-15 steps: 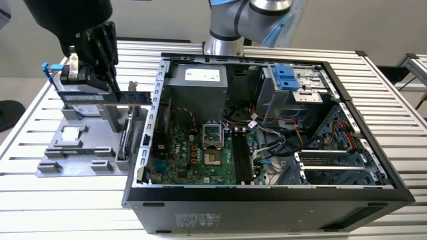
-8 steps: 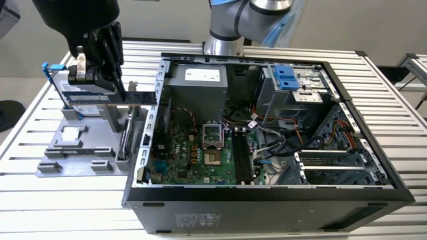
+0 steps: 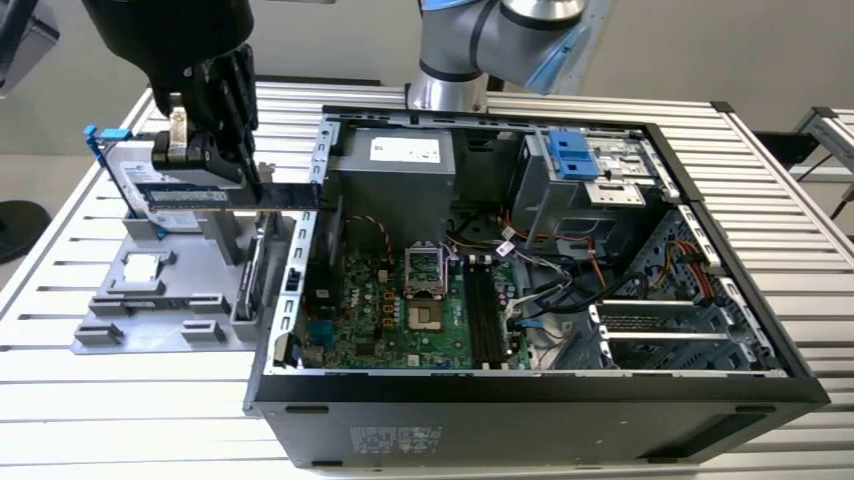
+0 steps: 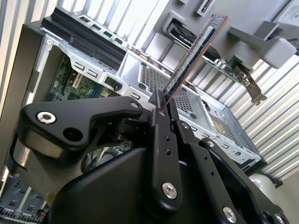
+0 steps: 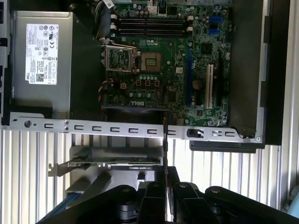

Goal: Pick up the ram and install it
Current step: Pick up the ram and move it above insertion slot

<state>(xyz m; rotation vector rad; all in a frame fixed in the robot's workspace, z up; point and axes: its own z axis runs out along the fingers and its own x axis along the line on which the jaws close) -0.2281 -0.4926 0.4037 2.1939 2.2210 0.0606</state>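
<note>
My gripper (image 3: 203,165) is shut on the ram (image 3: 267,196), a thin dark stick held level above the grey parts holder (image 3: 147,300) on the exterior view's left, just outside the open computer case (image 3: 534,390). In the second wrist view the ram (image 4: 194,56) shows edge-on, rising from between the black fingers (image 4: 159,121). The first wrist view has the ram (image 5: 165,135) as a thin line over the case wall, with the gripper (image 5: 166,179) below it. The empty memory slots (image 3: 483,310) (image 5: 149,25) lie on the green motherboard inside the case.
A silver drive in a blue bracket (image 3: 114,165) and an upright expansion card (image 3: 254,270) (image 5: 112,163) stand in the holder. Inside the case are the grey power supply (image 3: 394,160), the processor socket (image 3: 420,265), loose cables (image 3: 561,270) and a drive cage (image 3: 587,170).
</note>
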